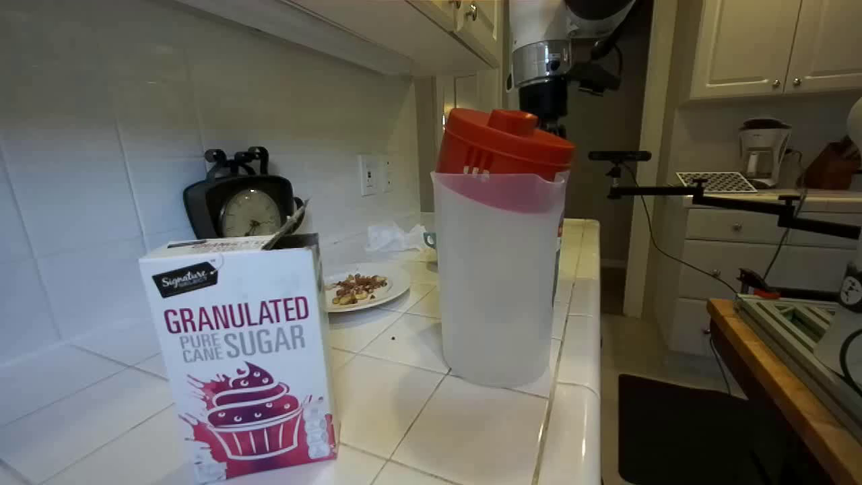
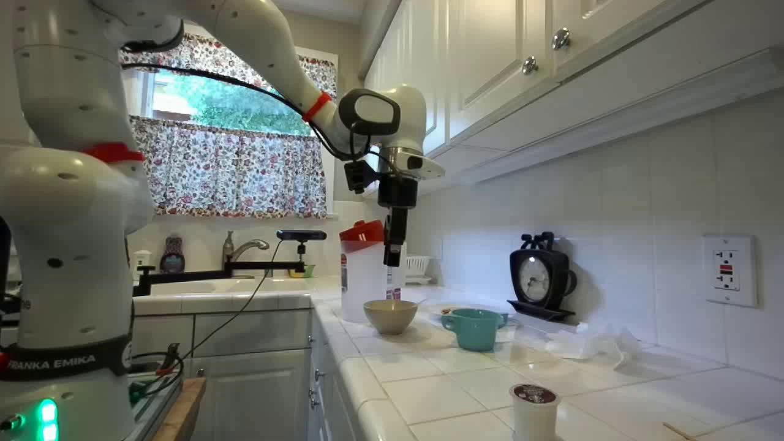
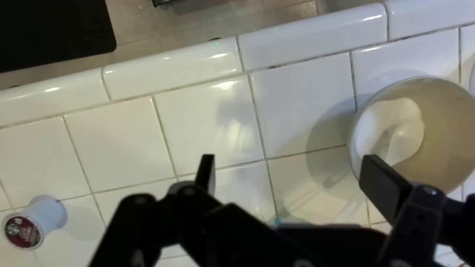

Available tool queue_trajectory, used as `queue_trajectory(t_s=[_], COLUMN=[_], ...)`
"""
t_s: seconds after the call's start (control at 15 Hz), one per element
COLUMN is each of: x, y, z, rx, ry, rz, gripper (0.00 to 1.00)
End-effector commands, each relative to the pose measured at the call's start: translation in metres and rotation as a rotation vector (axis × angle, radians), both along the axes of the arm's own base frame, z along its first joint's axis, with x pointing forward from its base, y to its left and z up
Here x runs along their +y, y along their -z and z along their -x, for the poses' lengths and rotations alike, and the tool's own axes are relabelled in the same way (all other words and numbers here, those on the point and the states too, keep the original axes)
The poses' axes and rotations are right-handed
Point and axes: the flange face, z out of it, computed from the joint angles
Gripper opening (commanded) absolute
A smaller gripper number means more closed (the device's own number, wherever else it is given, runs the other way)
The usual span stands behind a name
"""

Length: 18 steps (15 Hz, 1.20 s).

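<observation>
My gripper (image 3: 291, 165) points down over the white tiled counter, jaws wide apart with nothing between them. In an exterior view the gripper (image 2: 394, 254) hangs above a beige bowl (image 2: 391, 320). The bowl (image 3: 451, 148) lies at the right of the wrist view, one fingertip overlapping its rim there. Inside it are a white substance (image 3: 371, 122) and a pale spoon (image 3: 406, 142) with a clear handle reaching over the rim. A teal two-handled cup (image 2: 479, 334) stands beside the bowl; the gripper hides most of it in the wrist view. A pod cup (image 3: 48, 217) with a dark red lid stands apart.
A frosted pitcher (image 1: 498, 289) with a tilted red lid (image 1: 505, 145) stands behind the bowl. Also around are a sugar box (image 1: 242, 364), a plate (image 1: 394, 300) of nuts, a black clock-like dial (image 2: 539, 275) and crumpled plastic (image 2: 594, 346). Cabinets (image 2: 490, 67) overhang the counter.
</observation>
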Motion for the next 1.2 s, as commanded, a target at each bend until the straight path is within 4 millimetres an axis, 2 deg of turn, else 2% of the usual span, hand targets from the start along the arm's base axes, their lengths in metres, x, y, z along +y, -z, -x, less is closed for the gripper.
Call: queue_trajectory(t_s=[0.0,0.73,1.13], x=[0.000,0.000,-0.003], y=[0.000,0.000,0.008], z=[0.000,0.000,-0.015], rx=[0.001,0.001,0.057], ry=[0.000,0.000,-0.018], rz=[0.000,0.000,-0.064], gripper=[1.00,1.00,1.00])
